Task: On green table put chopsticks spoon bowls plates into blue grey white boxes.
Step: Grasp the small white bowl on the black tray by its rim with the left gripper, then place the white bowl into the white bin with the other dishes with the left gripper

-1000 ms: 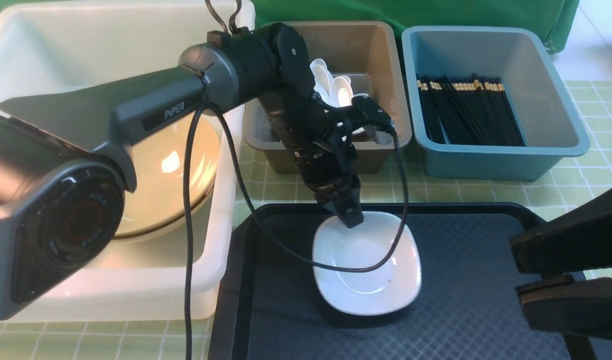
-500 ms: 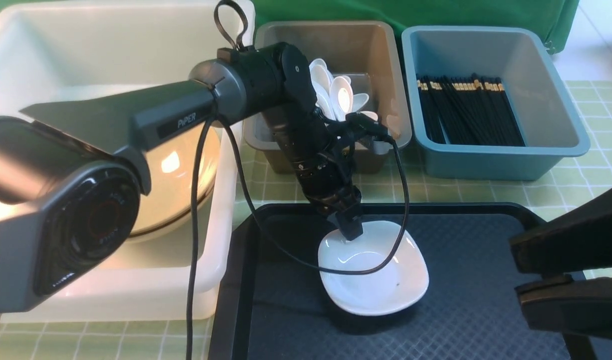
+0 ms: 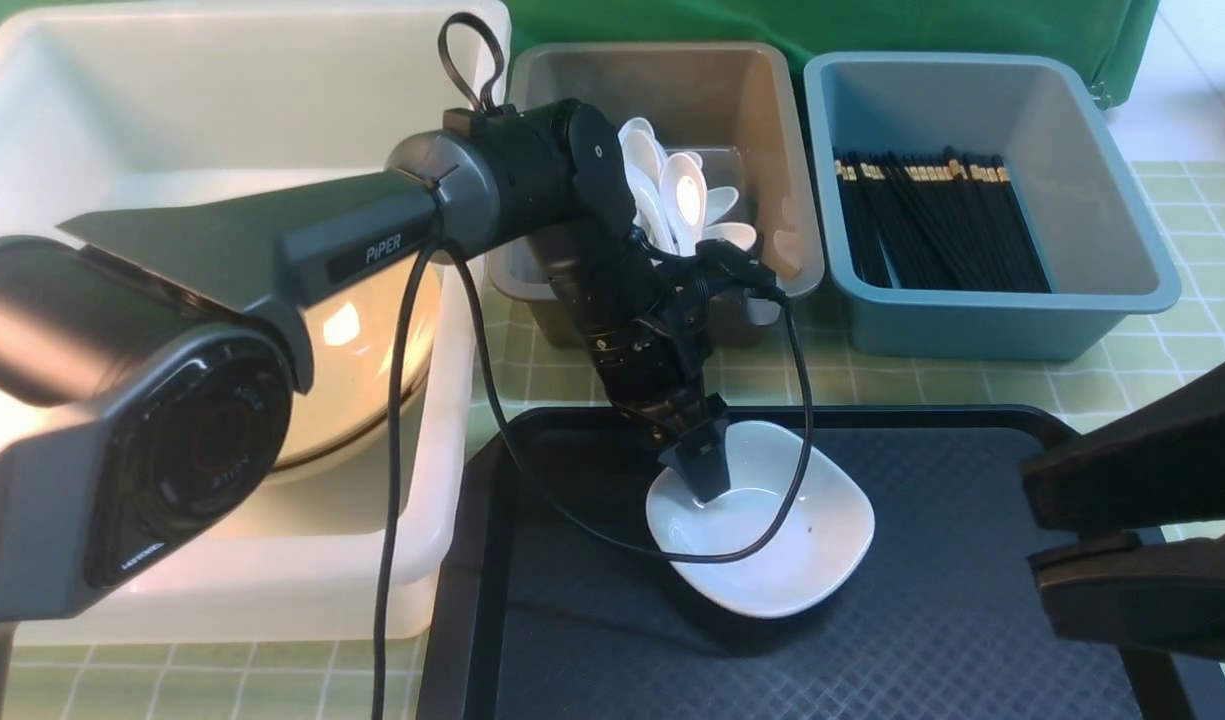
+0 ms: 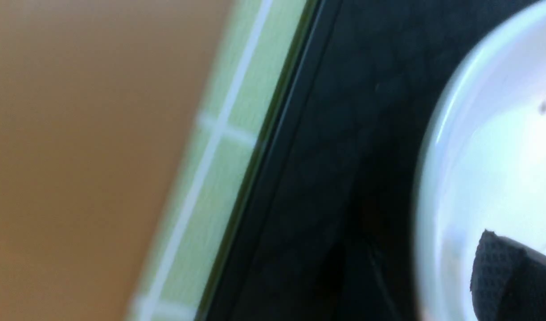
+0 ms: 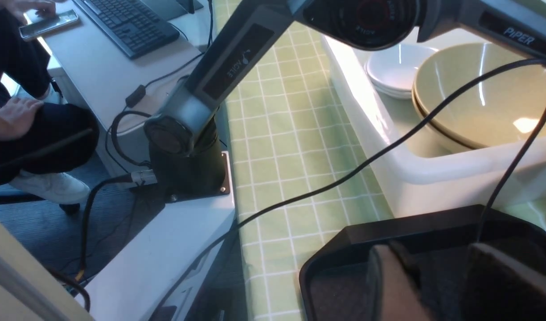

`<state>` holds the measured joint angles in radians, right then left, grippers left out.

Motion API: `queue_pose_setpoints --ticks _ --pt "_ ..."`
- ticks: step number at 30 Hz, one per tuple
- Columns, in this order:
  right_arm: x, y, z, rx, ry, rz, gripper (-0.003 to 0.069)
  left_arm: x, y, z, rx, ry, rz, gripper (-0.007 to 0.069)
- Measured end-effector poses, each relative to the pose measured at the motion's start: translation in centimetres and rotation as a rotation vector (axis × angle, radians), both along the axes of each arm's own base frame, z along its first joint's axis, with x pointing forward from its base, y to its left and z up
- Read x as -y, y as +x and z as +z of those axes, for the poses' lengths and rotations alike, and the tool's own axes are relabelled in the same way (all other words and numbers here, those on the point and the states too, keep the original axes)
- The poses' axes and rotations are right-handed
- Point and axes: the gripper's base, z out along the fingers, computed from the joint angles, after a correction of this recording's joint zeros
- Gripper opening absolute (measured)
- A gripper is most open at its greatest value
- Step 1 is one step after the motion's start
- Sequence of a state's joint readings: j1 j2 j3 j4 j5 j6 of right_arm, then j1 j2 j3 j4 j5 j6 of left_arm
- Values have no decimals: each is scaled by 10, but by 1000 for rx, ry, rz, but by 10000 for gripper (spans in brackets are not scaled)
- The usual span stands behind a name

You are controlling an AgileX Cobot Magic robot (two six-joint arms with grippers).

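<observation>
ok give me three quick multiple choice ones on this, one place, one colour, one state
1. Where is the white plate? A in the white box; B on the black tray; C straight on the green table.
2. What colour is the box holding the chopsticks? A blue; B white; C brown-grey.
3. The right gripper is: A shut on the plate; B open and empty; C shut on the chopsticks.

Answers: 1 B, the plate sits on the tray's textured floor. 2 A, the sticks lie in the dusty blue tub. 3 B, its fingers stand apart with nothing between them.
</observation>
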<state>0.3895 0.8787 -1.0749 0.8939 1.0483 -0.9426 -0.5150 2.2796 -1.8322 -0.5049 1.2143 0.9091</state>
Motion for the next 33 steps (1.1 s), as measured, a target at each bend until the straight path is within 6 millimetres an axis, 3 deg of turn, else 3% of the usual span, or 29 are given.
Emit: queue_pose_setpoints --ticks 2,4,7,9,17,19,20,25,28,29,31,32,33 --pt "0 0 0 0 -1 0 236 2 -1 0 -10 -23 -4 297" --pt "0 0 0 1 -1 -1 236 3 -1 0 -12 -34 -5 239" --pt "0 0 0 1 -1 -1 236 1 -1 -1 -2 -21 -11 92" --pt "0 0 0 1 -1 -1 236 2 -1 -1 -10 -25 -9 41" --pt "0 0 0 1 -2 -3 236 0 -2 11 9 -26 -5 29" --pt "0 0 0 1 -2 -3 236 -4 -4 34 64 -32 -7 14" --pt "0 0 0 1 -2 -3 236 -5 -4 36 70 -31 -6 14" --pt "0 0 0 1 -2 -3 236 -38 -5 105 210 -46 96 15" --pt "0 0 0 1 -2 -3 236 -75 -2 143 276 -53 221 15" --pt "0 0 0 1 -2 -3 236 -96 -3 163 310 -61 296 15" --pt "0 0 0 0 -2 -3 236 -127 -3 184 339 -67 401 15" --pt "0 0 0 -1 -1 -4 236 -156 -7 203 375 -77 492 15" --pt "0 0 0 -1 -1 -4 236 -156 -8 206 378 -80 496 15"
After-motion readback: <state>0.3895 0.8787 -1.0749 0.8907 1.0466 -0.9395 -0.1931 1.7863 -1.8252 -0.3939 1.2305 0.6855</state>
